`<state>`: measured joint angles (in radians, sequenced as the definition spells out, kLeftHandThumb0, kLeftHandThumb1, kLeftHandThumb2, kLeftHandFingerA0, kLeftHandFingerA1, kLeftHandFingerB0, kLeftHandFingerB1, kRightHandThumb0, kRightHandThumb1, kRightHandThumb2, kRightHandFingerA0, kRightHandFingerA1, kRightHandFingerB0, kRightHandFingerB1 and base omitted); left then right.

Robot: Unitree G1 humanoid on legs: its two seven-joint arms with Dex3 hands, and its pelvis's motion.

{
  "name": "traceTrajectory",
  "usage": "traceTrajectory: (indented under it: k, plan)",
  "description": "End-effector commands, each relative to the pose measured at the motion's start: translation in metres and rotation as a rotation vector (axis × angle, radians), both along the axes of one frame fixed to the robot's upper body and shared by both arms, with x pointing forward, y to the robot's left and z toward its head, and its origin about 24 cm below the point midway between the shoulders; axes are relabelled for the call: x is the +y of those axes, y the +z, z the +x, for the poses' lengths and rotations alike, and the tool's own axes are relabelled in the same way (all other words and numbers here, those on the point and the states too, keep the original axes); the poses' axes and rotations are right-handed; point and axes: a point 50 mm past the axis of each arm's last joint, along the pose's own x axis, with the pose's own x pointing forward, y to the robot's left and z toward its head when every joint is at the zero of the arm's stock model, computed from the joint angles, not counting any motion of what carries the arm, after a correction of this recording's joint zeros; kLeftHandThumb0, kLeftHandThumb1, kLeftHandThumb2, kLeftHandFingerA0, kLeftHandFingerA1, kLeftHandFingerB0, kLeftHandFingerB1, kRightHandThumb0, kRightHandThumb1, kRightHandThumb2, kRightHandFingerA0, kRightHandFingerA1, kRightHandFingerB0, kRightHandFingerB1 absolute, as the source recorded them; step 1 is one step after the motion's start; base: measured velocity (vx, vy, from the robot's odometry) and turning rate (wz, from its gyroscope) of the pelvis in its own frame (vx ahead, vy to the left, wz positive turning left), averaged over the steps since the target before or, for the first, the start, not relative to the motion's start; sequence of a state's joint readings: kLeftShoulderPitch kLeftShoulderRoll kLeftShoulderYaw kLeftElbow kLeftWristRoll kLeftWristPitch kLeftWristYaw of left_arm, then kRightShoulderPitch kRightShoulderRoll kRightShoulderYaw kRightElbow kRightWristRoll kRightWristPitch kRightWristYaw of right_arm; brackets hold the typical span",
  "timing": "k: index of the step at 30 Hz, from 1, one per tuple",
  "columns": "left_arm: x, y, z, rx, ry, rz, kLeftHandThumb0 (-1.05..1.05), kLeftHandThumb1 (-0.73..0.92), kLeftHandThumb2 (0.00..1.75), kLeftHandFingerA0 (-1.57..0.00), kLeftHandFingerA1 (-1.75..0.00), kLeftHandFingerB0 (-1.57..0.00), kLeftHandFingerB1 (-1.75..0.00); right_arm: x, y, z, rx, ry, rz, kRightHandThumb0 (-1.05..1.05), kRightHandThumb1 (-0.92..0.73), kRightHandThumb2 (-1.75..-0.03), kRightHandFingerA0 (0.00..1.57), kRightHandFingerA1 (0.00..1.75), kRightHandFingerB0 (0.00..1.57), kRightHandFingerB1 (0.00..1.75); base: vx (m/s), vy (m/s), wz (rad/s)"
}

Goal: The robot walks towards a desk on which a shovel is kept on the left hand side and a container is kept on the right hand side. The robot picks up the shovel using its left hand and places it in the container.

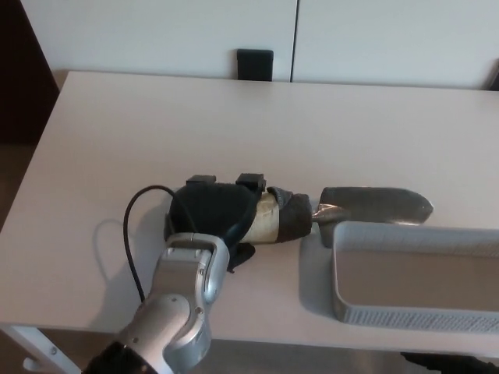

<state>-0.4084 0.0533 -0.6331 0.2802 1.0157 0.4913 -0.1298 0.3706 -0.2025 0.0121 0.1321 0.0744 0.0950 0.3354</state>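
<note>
My left hand (pixel 222 212) is shut on the pale wooden handle (pixel 266 218) of the shovel, near the middle of the desk. The shovel's grey metal blade (pixel 382 206) points right, its tip just behind the far rim of the grey container (pixel 413 313). The container is a shallow rectangular tray at the desk's front right, with nothing inside it. Whether the shovel rests on the desk or is lifted off it I cannot tell. My right hand shows only in part, at the bottom right edge.
The light desk (pixel 195 125) stretches back to a white wall. A small black object (pixel 255 65) sits behind the far edge. A black cable (pixel 136 234) loops from my left wrist over the desk. The desk's front edge runs just below the container.
</note>
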Motion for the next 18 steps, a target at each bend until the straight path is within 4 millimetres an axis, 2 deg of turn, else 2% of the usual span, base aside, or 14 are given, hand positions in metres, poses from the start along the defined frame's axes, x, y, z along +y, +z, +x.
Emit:
traceTrajectory:
  k: [1, 2, 3, 4, 5, 6, 7, 9, 13, 14, 15, 16, 17, 18]
  plan:
    - [0.002, -0.021, -0.003, 0.188, -0.086, 0.000, -0.21, 0.79, 0.64, -0.74, -0.95, -0.69, -0.43, 0.000, 0.005, 0.006, -0.010, 0.027, -0.013, -0.45, -0.50, -0.54, 0.50, 0.48, 0.39, 0.40, 0.00, 0.000, 0.00]
    - [0.002, -0.021, -0.003, 0.208, -0.105, 0.004, -0.19, 0.77, 0.63, -0.72, -1.05, -0.73, -0.46, 0.000, 0.005, 0.006, -0.006, 0.029, -0.021, -0.45, -0.50, -0.54, 0.50, 0.47, 0.40, 0.40, 0.00, 0.000, 0.00]
    - [0.004, -0.024, -0.003, 0.263, -0.126, -0.041, -0.12, 0.71, 0.61, -0.91, -0.85, -0.75, -0.61, 0.000, 0.005, 0.007, -0.007, 0.036, -0.019, -0.44, -0.51, -0.54, 0.50, 0.48, 0.40, 0.40, 0.00, 0.000, 0.00]
    - [0.005, -0.026, -0.002, 0.311, -0.113, -0.087, -0.11, 0.76, 0.62, -0.93, -0.76, -0.70, -0.69, 0.000, 0.005, 0.007, -0.008, 0.037, -0.020, -0.45, -0.50, -0.54, 0.51, 0.49, 0.40, 0.41, 0.00, 0.000, 0.00]
    - [0.006, -0.025, -0.002, 0.314, -0.112, -0.093, -0.11, 0.76, 0.62, -0.93, -0.76, -0.70, -0.69, 0.000, 0.006, 0.007, -0.010, 0.048, -0.024, -0.45, -0.52, -0.55, 0.51, 0.48, 0.39, 0.40, 0.00, 0.000, 0.00]
    - [0.006, -0.027, -0.001, 0.333, -0.091, -0.116, -0.12, 0.82, 0.64, -0.94, -0.78, -0.65, -0.84, -0.001, 0.007, 0.008, -0.009, 0.056, -0.022, -0.46, -0.52, -0.55, 0.50, 0.49, 0.39, 0.40, 0.00, 0.000, 0.00]
    - [0.007, -0.029, -0.001, 0.350, -0.070, -0.162, -0.11, 0.84, 0.64, -0.90, -0.98, -0.61, -0.98, -0.001, 0.007, 0.008, -0.007, 0.063, -0.027, -0.46, -0.52, -0.55, 0.51, 0.48, 0.39, 0.40, 0.00, 0.000, 0.00]
    - [0.012, -0.031, 0.000, 0.354, -0.020, -0.296, -0.14, 0.89, 0.68, -0.86, -1.28, -0.61, -0.96, -0.001, 0.008, 0.011, -0.015, 0.081, -0.035, -0.46, -0.53, -0.55, 0.53, 0.49, 0.40, 0.41, 0.00, 0.000, 0.00]
    - [0.018, -0.030, -0.002, 0.341, 0.049, -0.438, -0.18, 0.89, 0.68, -0.88, -1.33, -0.60, -1.00, -0.001, 0.009, 0.010, -0.010, 0.087, -0.034, -0.46, -0.53, -0.55, 0.54, 0.49, 0.40, 0.41, 0.00, 0.000, 0.00]
    - [0.021, -0.030, -0.003, 0.331, 0.092, -0.564, -0.17, 0.89, 0.66, -0.89, -1.34, -0.60, -0.99, -0.001, 0.008, 0.010, -0.007, 0.091, -0.038, -0.47, -0.53, -0.55, 0.54, 0.49, 0.40, 0.41, 0.00, 0.000, 0.00]
    - [0.022, -0.029, -0.003, 0.315, 0.119, -0.616, -0.19, 0.87, 0.68, -0.89, -1.38, -0.63, -0.94, -0.001, 0.009, 0.010, -0.008, 0.097, -0.042, -0.47, -0.53, -0.55, 0.54, 0.49, 0.39, 0.41, 0.00, 0.000, 0.00]
    - [0.027, -0.027, -0.002, 0.303, 0.190, -0.784, -0.21, 0.87, 0.68, -0.82, -1.49, -0.61, -0.83, -0.001, 0.008, 0.010, -0.006, 0.106, -0.048, -0.47, -0.54, -0.55, 0.54, 0.49, 0.40, 0.40, 0.00, 0.000, 0.00]
    - [0.030, -0.025, -0.001, 0.310, 0.260, -0.905, -0.37, 0.77, 0.81, -0.80, -1.39, -0.60, -0.76, -0.001, 0.008, 0.010, -0.005, 0.109, -0.049, -0.47, -0.53, -0.55, 0.54, 0.49, 0.40, 0.41, 0.00, 0.000, 0.00]
    - [0.032, -0.024, -0.001, 0.331, 0.342, -1.043, -0.22, 0.89, 0.62, -0.66, -1.60, -0.57, -0.82, -0.001, 0.008, 0.010, -0.003, 0.109, -0.050, -0.48, -0.53, -0.55, 0.54, 0.49, 0.40, 0.41, 0.00, 0.000, 0.00]
